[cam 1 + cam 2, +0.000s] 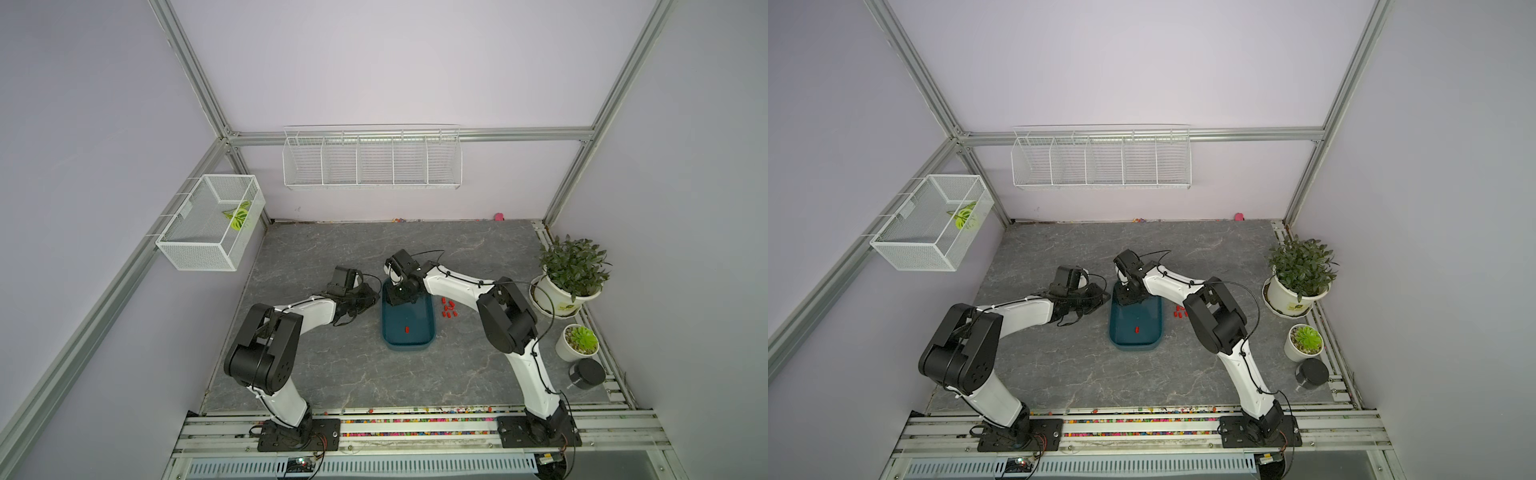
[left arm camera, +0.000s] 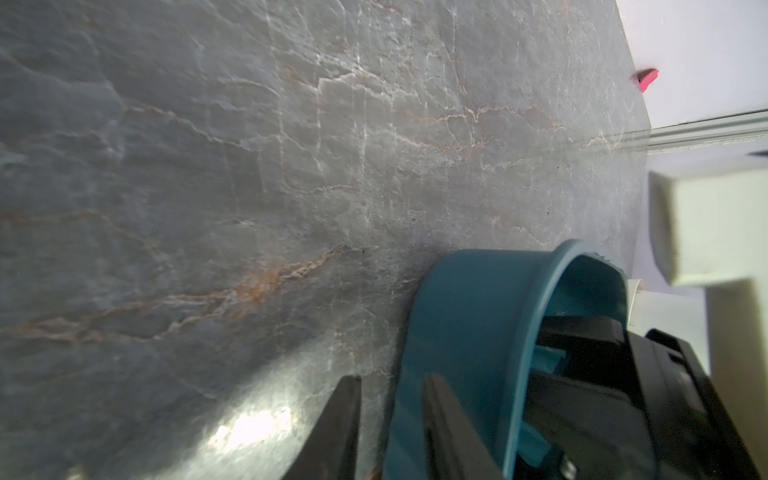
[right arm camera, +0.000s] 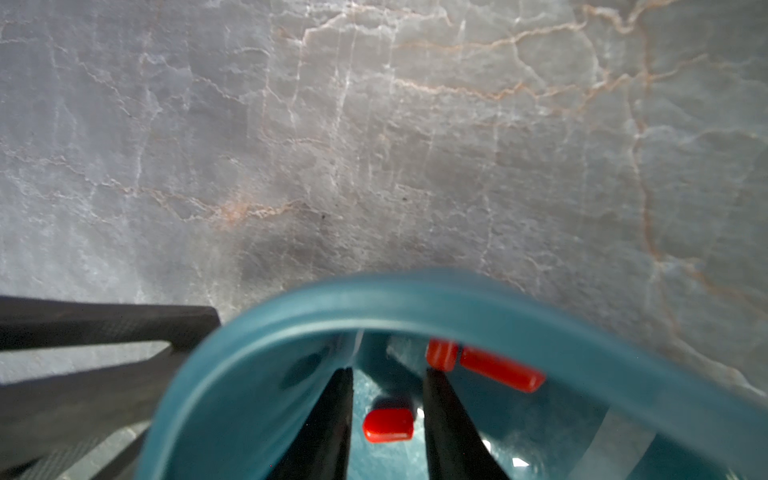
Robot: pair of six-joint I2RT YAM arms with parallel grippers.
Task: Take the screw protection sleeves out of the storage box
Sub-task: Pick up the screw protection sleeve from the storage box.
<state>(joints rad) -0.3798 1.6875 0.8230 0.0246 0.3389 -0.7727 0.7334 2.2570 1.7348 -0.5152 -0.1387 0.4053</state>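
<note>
The teal storage box [image 1: 409, 347] [image 1: 1133, 347] sits mid-table. One red screw protection sleeve [image 1: 407, 330] [image 1: 1136, 330] lies near its front end. Several more sleeves [image 1: 449, 309] [image 1: 1180, 311] lie on the table to its right. My right gripper [image 1: 399, 301] [image 3: 388, 374] reaches down into the box's far end. It is open, with a sleeve [image 3: 388, 424] lying loose between the fingers. Two more sleeves [image 3: 500, 370] rest by the box wall [image 3: 374, 299]. My left gripper [image 1: 372, 297] [image 2: 390, 380] stands open just outside the box's far left corner [image 2: 457, 311], holding nothing.
A leafy potted plant [image 1: 573, 270], a small succulent pot [image 1: 582, 340] and a black cylinder [image 1: 587, 373] stand along the right edge. White wire baskets [image 1: 372, 162] hang on the back and left walls. Coloured beads [image 1: 415, 422] line the front rails.
</note>
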